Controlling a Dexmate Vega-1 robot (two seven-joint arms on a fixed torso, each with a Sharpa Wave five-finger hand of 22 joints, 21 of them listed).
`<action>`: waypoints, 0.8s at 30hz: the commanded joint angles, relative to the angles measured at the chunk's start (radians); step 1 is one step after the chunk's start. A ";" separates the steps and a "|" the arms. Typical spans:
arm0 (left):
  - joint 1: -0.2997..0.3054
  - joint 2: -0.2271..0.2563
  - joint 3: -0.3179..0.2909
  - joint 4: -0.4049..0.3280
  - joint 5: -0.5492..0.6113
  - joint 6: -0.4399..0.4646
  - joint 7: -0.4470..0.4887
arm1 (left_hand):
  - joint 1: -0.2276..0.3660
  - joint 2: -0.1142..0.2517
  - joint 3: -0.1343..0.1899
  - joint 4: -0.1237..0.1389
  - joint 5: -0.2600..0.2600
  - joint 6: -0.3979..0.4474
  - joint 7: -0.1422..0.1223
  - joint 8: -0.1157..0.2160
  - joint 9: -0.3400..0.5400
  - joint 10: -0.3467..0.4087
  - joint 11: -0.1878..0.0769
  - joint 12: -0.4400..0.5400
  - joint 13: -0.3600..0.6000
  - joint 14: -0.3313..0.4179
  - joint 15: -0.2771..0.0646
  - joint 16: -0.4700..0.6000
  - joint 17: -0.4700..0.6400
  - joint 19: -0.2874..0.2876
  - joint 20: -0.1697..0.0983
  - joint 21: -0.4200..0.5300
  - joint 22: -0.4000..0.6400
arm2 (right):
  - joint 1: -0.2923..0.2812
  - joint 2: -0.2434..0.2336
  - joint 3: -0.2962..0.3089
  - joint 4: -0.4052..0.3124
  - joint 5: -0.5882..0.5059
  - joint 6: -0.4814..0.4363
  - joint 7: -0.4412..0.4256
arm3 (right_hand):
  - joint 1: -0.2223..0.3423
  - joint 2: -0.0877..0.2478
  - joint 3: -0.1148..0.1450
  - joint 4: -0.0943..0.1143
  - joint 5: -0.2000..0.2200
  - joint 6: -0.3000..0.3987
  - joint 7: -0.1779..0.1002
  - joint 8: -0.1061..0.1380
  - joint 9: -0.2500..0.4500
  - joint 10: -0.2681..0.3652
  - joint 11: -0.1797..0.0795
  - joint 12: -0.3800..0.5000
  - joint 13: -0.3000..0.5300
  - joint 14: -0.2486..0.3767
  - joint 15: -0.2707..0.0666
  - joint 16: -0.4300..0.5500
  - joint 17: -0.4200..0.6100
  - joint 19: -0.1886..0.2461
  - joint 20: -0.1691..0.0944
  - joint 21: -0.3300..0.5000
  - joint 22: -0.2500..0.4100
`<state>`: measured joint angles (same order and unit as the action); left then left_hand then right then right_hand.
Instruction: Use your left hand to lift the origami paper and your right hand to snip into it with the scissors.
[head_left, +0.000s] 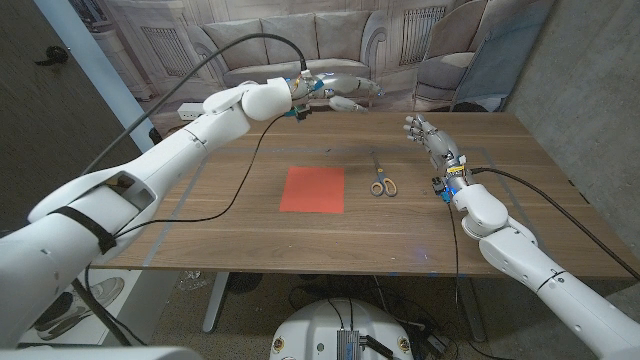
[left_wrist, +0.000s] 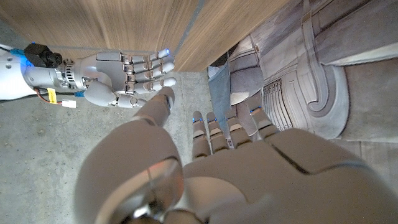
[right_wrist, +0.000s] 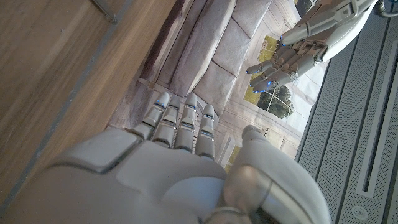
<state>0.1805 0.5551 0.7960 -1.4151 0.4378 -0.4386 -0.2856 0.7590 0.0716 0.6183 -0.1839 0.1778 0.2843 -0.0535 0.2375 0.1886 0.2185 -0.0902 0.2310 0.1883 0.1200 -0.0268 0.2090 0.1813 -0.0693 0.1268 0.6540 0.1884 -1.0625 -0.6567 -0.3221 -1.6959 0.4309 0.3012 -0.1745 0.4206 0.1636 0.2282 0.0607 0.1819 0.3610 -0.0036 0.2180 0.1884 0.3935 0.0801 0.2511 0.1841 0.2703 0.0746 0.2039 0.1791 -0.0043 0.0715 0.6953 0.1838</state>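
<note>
Wooden table (head_left: 250, 225) with a pale taped outline on its top, set before a printed backdrop (head_left: 300, 40) of a grey sofa, an armchair and panelled walls. To one side a dark door (head_left: 40, 110) and a pale blue slanted post (head_left: 85, 60), with a white power strip (head_left: 190, 112) low by the backdrop; to the other side a grey concrete-looking wall (head_left: 590, 90). Beneath the table edge, grey floor (head_left: 255, 310) and a table leg (head_left: 217, 300), under even, soft light with a faint bluish glint on the tabletop near its front edge.
</note>
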 joint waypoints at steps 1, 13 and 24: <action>-0.115 -0.058 0.088 0.044 0.177 -0.037 -0.029 | 0.066 -0.026 -0.005 -0.006 0.000 0.026 -0.014 0.009 0.005 0.018 -0.029 -0.004 0.004 0.009 -0.011 -0.002 0.001 0.014 -0.002 0.002 0.002 | -0.036 -0.002 0.019 -0.042 -0.043 0.009 -0.046 | 0.002 -0.007 0.010 0.002 0.002 0.009 0.002 -0.001 0.002 0.005 -0.004 -0.001 0.001 0.010 -0.001 -0.003 0.001 0.003 0.009 -0.003 0.002; -0.202 -0.110 0.185 0.115 0.343 -0.079 -0.010 | 0.185 -0.089 -0.034 -0.001 0.003 0.039 -0.068 0.003 0.008 0.010 -0.087 -0.017 0.006 -0.007 -0.027 -0.009 0.002 0.028 -0.021 -0.005 0.000 | -0.045 -0.014 0.028 -0.073 -0.081 -0.006 -0.060 | 0.002 -0.009 0.013 -0.001 0.002 0.011 0.002 -0.002 0.002 0.005 -0.004 -0.003 0.001 0.010 -0.001 -0.005 0.001 0.003 0.010 -0.006 0.002; -0.266 -0.177 0.279 0.237 0.442 -0.119 0.062 | 0.215 -0.103 -0.071 0.021 0.005 0.075 -0.094 0.010 0.013 0.049 -0.103 -0.007 0.010 0.012 -0.056 0.003 0.007 0.039 -0.028 -0.008 0.000 | -0.063 -0.005 0.035 -0.087 -0.087 -0.017 -0.081 | 0.002 -0.011 0.016 -0.003 0.002 0.013 0.002 -0.004 0.003 0.009 -0.003 -0.003 0.002 0.010 -0.002 -0.006 0.001 0.003 0.011 -0.009 0.002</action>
<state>-0.0225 0.4361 0.9907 -1.2790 0.7729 -0.5193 -0.2892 0.9715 -0.0310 0.5552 -0.1648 0.1778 0.3483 -0.1431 0.2375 0.1982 0.2573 -0.1926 0.2194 0.1934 0.1176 -0.0358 0.2042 0.1841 -0.0338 0.1021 0.6463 0.1860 -1.1101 -0.6666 -0.2934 -1.7702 0.3554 0.2894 -0.2412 0.4206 0.1637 0.2363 0.0633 0.1819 0.3646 -0.0001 0.2142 0.1883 0.3934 0.0801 0.2510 0.1842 0.2703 0.0746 0.1991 0.1767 -0.0043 0.0714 0.6876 0.1837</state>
